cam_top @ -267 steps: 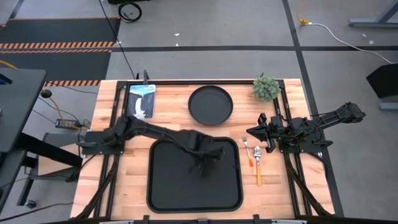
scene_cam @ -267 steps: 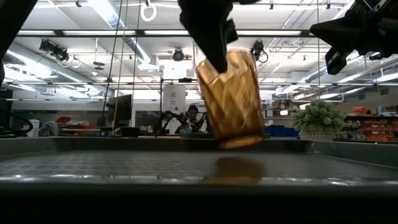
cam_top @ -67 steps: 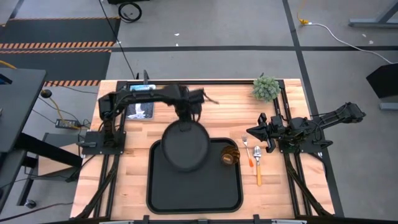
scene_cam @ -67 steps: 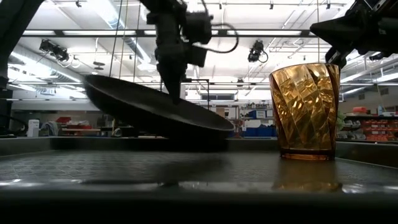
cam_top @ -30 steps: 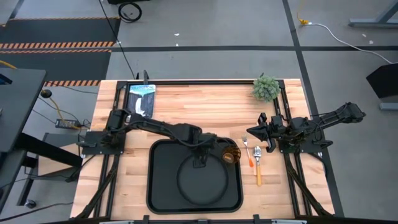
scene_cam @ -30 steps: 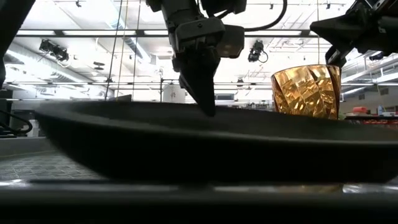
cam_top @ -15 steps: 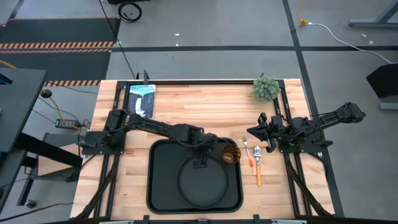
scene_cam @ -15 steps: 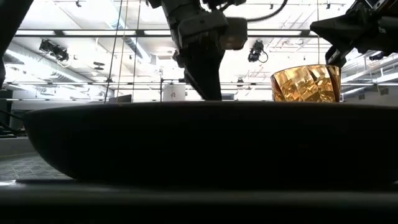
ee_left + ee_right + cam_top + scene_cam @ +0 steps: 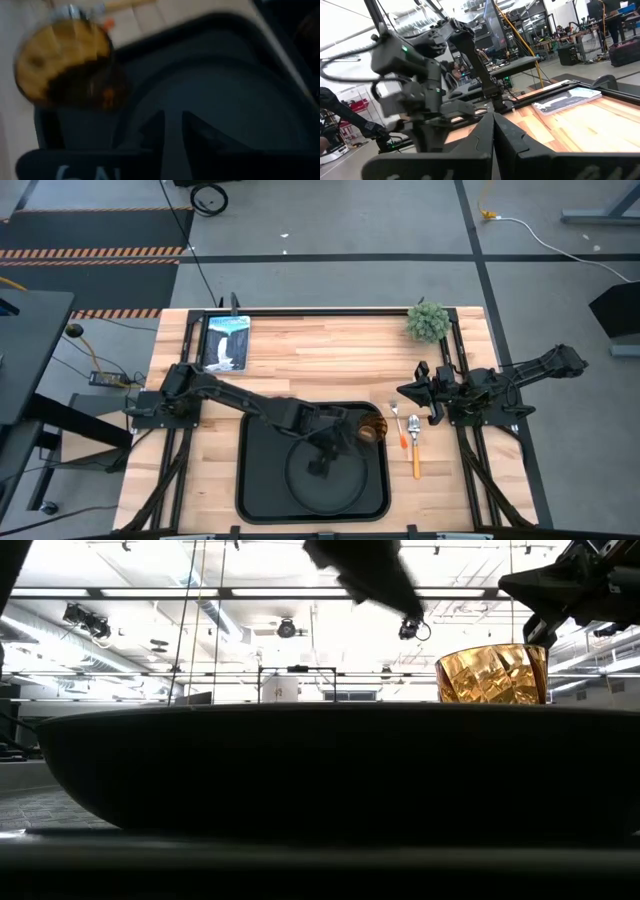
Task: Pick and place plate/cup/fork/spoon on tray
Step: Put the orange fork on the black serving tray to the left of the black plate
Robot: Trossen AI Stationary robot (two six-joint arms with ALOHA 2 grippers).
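While the plate [image 9: 322, 476] lies flat inside the tray [image 9: 247, 480], in the lower centre of the high view, the entry reads as follows.

- Cup [image 9: 370, 430]: upright in the tray's upper right corner, just beside the plate's rim.
- Fork [image 9: 399, 425] and spoon [image 9: 415, 444]: on the wooden surface [image 9: 300, 355] right of the tray, side by side and close together, heads toward the top of the frame.
- Left gripper [image 9: 322, 444]: hovers over the plate's upper edge, near the cup. The low view shows it raised clear of the plate. Its wrist view is too smeared to tell whether the fingers are spread or together.
- Right gripper [image 9: 424, 394]: waiting at the right edge of the surface, above the utensils in the frame, fingers pressed together.

Judgement of the step in hand: the plate looks delivered, so the left arm needs to get clear. A straight rise before any sideways travel would suit best, since the cup stands close enough to be clipped.

Fork and spoon remain to be moved. Each is thin and flat on the wood, so a low pinch across the orange handle seems wise, taken from the outer side so the neighbouring utensil is not nudged. The bare strip of tray left of the plate looks the safest landing place.
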